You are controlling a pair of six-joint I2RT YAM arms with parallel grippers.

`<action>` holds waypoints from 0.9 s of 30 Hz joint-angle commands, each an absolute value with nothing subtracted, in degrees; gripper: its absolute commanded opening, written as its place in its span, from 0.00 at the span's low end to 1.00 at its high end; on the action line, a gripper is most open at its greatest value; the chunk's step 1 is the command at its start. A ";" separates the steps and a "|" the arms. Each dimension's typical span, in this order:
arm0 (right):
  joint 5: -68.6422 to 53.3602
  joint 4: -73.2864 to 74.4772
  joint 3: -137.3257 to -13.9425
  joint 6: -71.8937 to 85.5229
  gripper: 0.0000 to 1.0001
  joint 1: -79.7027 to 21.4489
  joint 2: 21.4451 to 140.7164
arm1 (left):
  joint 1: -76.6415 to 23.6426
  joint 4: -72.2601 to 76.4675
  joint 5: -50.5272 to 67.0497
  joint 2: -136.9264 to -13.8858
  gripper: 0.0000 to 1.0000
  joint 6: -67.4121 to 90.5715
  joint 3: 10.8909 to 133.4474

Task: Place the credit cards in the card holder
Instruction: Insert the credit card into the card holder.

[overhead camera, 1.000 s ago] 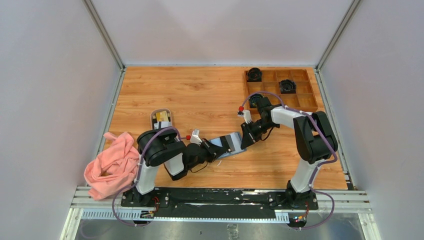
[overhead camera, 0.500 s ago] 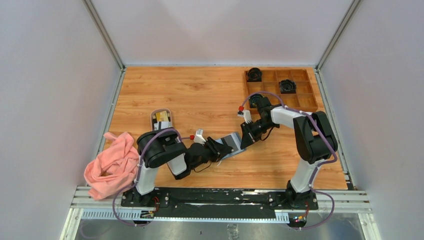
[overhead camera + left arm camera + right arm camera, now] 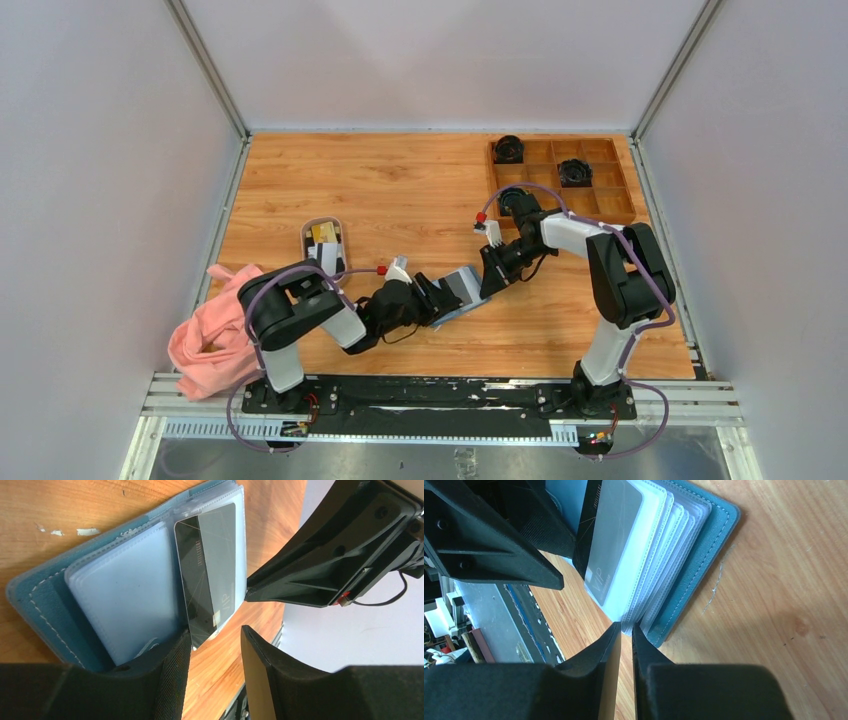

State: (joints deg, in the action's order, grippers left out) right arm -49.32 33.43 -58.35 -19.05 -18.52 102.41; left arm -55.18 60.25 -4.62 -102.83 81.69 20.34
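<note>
Near the middle of the table [image 3: 400,190], the teal card holder [image 3: 465,285] lies open, its clear pockets [image 3: 125,605] fanned out. A dark card [image 3: 207,565] marked VIP sits partway inside one pocket, one long side sticking out past the pocket's edge. The left gripper [image 3: 215,667] has its jaws spread; that protruding side is just beside one finger, and bare wood shows in the gap. The right gripper [image 3: 625,630] is pressed nearly together, pinching the edge of the clear pocket leaves on the holder's right side. More credit cards [image 3: 322,232], yellowish, lie in an oval dish [image 3: 307,240] well apart to the left. A pink cloth [image 3: 215,335] sits at the table's left edge, and a wooden compartment tray [image 3: 612,205] occupies the far right corner.
</note>
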 commanded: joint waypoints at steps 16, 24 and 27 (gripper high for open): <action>-47.96 33.84 -58.62 -20.21 0.17 -19.93 100.89 | -52.84 36.57 -4.27 -97.25 0.48 70.55 25.64; -47.49 33.84 -58.72 -20.48 0.17 -20.66 101.07 | -52.56 30.43 -2.81 -98.51 0.43 65.94 32.26; -47.70 33.84 -58.80 -20.50 0.17 -20.97 101.22 | -52.56 27.33 -1.77 -99.39 0.41 64.00 35.13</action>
